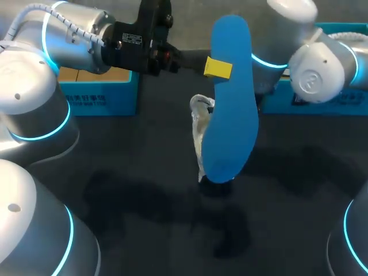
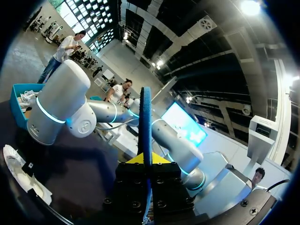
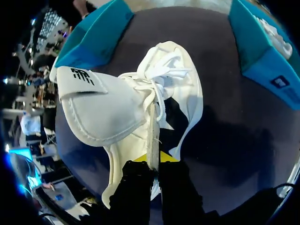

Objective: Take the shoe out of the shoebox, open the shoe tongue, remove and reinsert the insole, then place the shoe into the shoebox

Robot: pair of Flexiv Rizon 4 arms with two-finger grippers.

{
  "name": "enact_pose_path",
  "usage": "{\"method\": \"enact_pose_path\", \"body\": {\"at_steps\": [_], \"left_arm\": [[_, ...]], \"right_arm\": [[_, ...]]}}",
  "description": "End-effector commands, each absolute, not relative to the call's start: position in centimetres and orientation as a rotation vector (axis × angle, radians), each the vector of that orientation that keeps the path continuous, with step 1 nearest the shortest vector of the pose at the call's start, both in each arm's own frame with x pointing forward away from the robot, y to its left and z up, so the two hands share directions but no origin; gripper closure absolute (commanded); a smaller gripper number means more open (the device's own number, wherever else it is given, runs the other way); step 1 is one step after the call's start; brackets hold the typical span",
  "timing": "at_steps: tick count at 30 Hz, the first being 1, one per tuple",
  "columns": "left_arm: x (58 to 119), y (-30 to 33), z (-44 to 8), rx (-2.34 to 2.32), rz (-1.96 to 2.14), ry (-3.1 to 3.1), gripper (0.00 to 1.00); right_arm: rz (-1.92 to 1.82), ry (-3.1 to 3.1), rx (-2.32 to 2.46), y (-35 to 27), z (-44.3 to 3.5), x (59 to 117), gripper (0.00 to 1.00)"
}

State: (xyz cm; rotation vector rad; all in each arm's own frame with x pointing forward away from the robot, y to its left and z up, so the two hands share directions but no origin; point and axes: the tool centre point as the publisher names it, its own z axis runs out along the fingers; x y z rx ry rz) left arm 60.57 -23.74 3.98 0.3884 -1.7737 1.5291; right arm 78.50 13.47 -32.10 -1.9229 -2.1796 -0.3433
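Note:
My left gripper (image 1: 218, 68) is shut on the blue insole (image 1: 230, 103), which it holds upright above the table's middle. In the left wrist view the insole (image 2: 146, 117) runs edge-on between the yellow tips of that gripper (image 2: 150, 159). Behind the insole stands the white shoe (image 1: 200, 129), partly hidden by it. In the right wrist view my right gripper (image 3: 152, 161) is shut on the shoe's side wall (image 3: 152, 131). The shoe (image 3: 187, 89) points away with its tongue (image 3: 98, 105) folded out to one side. In the head view the right gripper is hidden behind the insole.
A blue shoebox (image 1: 322, 100) stands at the back right under my right arm, with white material inside (image 3: 274, 35). A second blue box (image 1: 100, 98) with a brown inside sits at the back left. The table top (image 1: 144, 201) is dark.

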Motion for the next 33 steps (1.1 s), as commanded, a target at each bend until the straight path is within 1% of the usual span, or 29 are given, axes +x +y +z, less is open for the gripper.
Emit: {"method": "enact_pose_path", "body": {"at_steps": [1, 16, 26, 33], "left_arm": [[60.5, -23.7, 3.9, 0.389, 1.53, -1.774, 1.0], [60.5, -23.7, 3.9, 0.389, 1.53, -1.774, 1.0], [60.5, -23.7, 3.9, 0.389, 1.53, -1.774, 1.0], [60.5, -23.7, 3.9, 0.389, 1.53, -1.774, 1.0]], "right_arm": [[-0.452, -2.157, -1.954, 13.3, -32.9, 78.3, 1.0], [-0.496, -2.25, -1.782, 15.1, -34.2, 79.0, 1.0], [-0.492, -2.222, -1.767, 15.0, -36.0, 79.5, 1.0], [-0.49, -2.216, -1.75, 14.8, -36.5, 79.7, 1.0]]}}
